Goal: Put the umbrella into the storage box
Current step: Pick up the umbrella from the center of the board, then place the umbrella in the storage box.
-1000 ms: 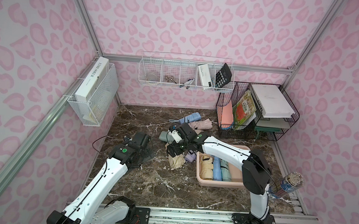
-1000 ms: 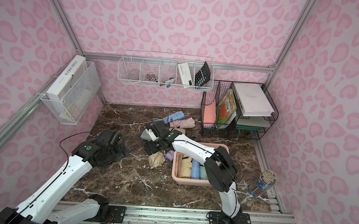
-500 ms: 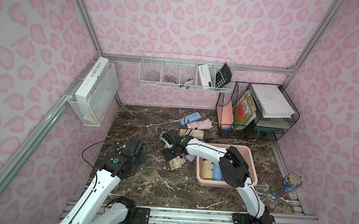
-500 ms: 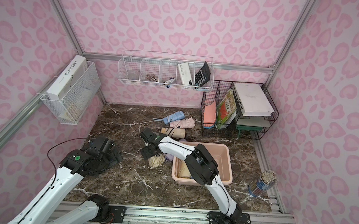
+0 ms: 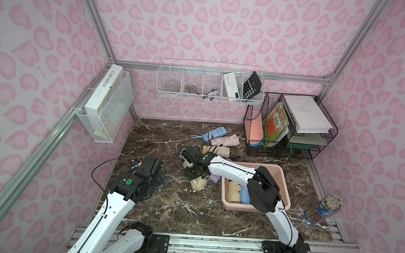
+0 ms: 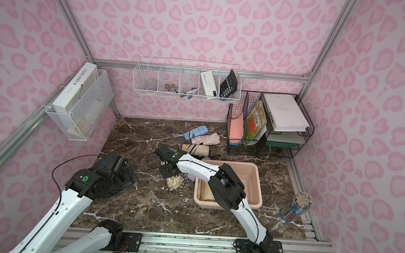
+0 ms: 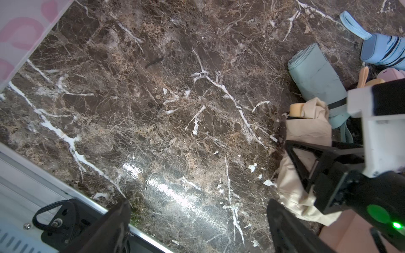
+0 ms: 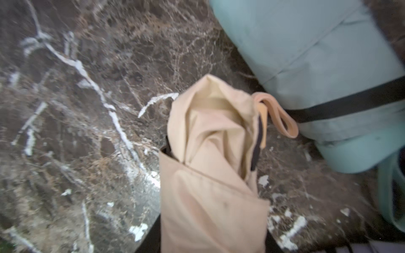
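Marble tabletop (image 5: pixel 166 210): the right jaws, reaching low from the white right arm (image 5: pixel 230 169), grip a cream umbrella (image 8: pixel 210 175) across its folded body. In the right wrist view, dark fingers (image 8: pixel 151 241) flank the cloth on both sides. The umbrella lies on the tabletop, outside the pale pink storage box (image 5: pixel 281 180), which stands near the right jaws on the side of that arm's elbow. A teal umbrella (image 8: pixel 317 65) lies just beside the right jaws, and a lilac umbrella (image 5: pixel 213 179) lies between them and the box wall. Inside the box, a beige umbrella (image 5: pixel 233 194) and a pale blue umbrella (image 5: pixel 244 197) lie side by side. Beyond the right jaws, toward the back wall, lie a tan umbrella (image 5: pixel 215 150), a pink umbrella (image 5: pixel 224 141) and a striped blue umbrella (image 5: pixel 214 134). Well apart from them all, the left jaws stand wide open above bare marble, holding nothing.
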